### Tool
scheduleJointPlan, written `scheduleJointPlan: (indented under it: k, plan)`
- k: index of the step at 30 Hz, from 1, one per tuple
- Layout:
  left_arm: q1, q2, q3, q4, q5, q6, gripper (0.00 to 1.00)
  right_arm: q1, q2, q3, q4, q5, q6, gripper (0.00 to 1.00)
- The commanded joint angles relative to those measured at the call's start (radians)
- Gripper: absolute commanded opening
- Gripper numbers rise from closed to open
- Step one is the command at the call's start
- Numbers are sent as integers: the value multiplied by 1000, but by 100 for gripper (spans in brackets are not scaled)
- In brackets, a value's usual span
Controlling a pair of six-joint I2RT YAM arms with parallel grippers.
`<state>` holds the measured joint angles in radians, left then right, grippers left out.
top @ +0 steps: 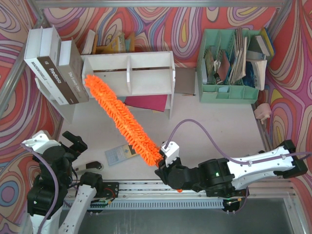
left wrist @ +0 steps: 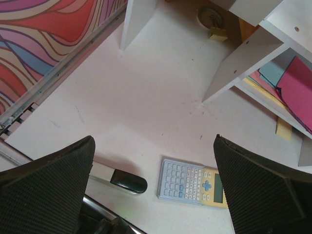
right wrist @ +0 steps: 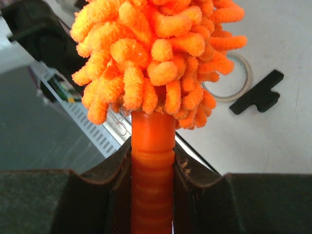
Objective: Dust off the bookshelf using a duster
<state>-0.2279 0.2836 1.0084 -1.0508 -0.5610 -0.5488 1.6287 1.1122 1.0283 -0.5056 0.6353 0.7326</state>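
The white bookshelf (top: 146,61) stands at the back middle of the table; its legs and lower board (left wrist: 243,63) show in the left wrist view. The fluffy orange duster (top: 122,117) slants from near the right arm up to the shelf's left end, where its tip meets the left compartment's front. My right gripper (top: 165,165) is shut on the duster's ribbed orange handle (right wrist: 152,146), with the fluffy head (right wrist: 156,53) just past the fingers. My left gripper (left wrist: 153,185) is wide open above the table at the near left and holds nothing.
Big white and brown books (top: 53,68) lean left of the shelf. A mint-green organizer (top: 229,68) stands at the back right. A calculator (left wrist: 195,183) and a black-tipped metal tool (left wrist: 122,180) lie below the left gripper. A tape ring (right wrist: 234,83) and a black clip (right wrist: 258,92) lie near the right gripper.
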Motion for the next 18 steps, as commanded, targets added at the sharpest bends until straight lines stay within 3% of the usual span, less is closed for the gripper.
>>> scheduleJointPlan:
  k: [1,8,18]
  plan:
    - [6,9,-13,9,-2,13,98,-1,-25,-63,46,-69,-8,0]
    - [7,8,-11,8,-6,13,98,0,-35,-136,55,-115,23,0]
    - [7,3,-13,8,-7,12,98,0,-89,-213,-34,-67,176,0]
